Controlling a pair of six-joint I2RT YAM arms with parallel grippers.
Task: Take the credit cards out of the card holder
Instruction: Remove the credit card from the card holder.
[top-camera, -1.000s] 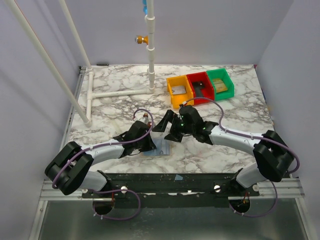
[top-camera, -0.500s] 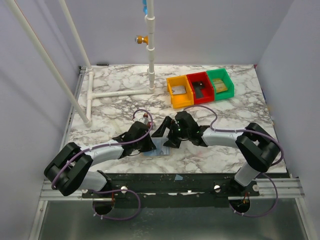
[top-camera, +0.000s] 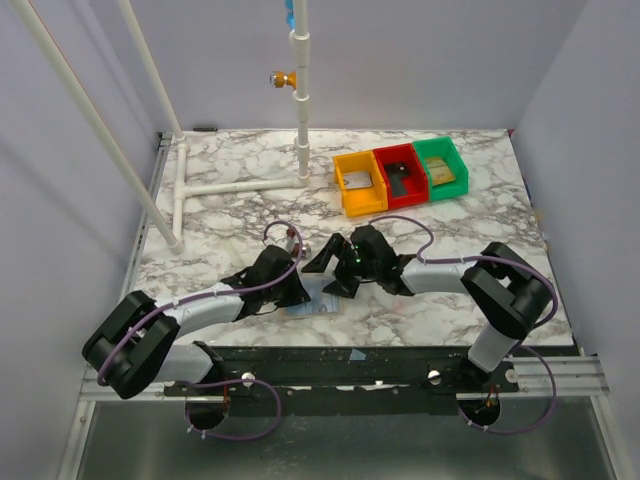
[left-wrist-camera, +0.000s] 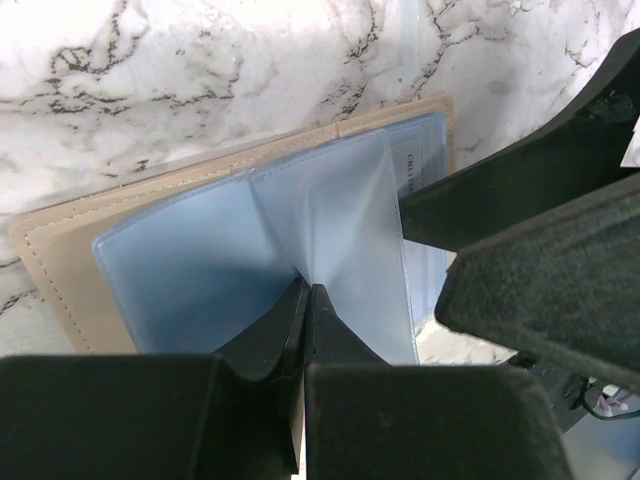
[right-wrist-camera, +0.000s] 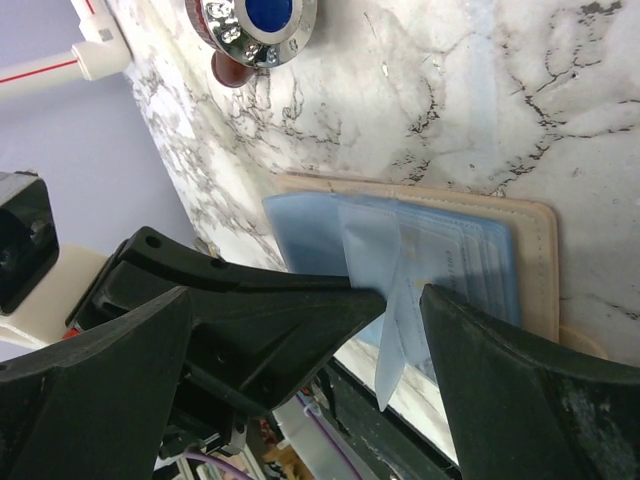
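Left gripper (left-wrist-camera: 305, 300): pinching a blue sleeve (left-wrist-camera: 330, 220) of the card holder (left-wrist-camera: 60, 270).
Right gripper (right-wrist-camera: 400, 295): wide, now lowered over holder; extraction likely next.

The left gripper (left-wrist-camera: 305, 300), jaws closed on a clear leaf of the holder (left-wrist-camera: 200, 250), has no room on its right, because a finger (left-wrist-camera: 520, 175) of the right gripper (right-wrist-camera: 405, 293) sits just beside it. The right gripper's jaws stand wide with that raised leaf in the gap, so neither gripper can cross without meeting the other. Just beyond the left gripper lies a red and metal fitting. Farther beyond the right gripper, well apart, three bins (top-camera: 398, 175) stand in a row. Beyond the left gripper a post (top-camera: 301, 110) rises. A pipe tee (top-camera: 235, 187) lies flat to the post's left, and a slanted pipe (top-camera: 95, 125) runs farther left.
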